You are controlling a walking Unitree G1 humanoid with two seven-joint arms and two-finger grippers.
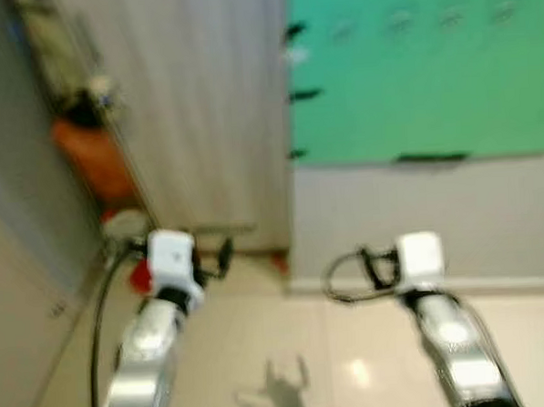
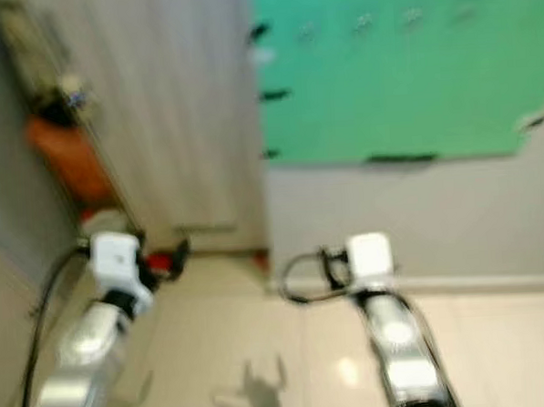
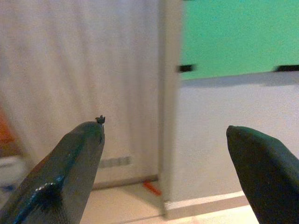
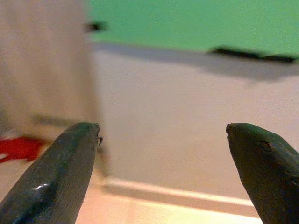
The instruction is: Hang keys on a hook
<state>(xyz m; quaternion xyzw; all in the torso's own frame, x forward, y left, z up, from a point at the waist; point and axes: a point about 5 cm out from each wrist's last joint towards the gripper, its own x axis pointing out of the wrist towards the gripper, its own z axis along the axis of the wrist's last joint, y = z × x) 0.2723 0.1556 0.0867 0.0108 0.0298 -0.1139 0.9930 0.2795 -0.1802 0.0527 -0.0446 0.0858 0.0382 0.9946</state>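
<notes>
Left pincer (image 3: 163, 177) spread wide, empty; right pincer (image 4: 163, 172) spread too, empty. Keys and hook not made out in blurred views. Risk: walking on with nothing gripped, bumping wall corner (image 1: 291, 212). Glossy tile floor (image 1: 352, 345), green wall panel (image 1: 420, 68) far right, orange object (image 1: 92, 158) far left.

Green, grey and cream, blurred

A bright green panel (image 1: 411, 69) covers the pale grey wall (image 1: 419, 219); the floor (image 1: 289, 348) is glossy cream, an orange shape (image 1: 92, 158) sits left, and 2 silver arms carry white wrists.
</notes>
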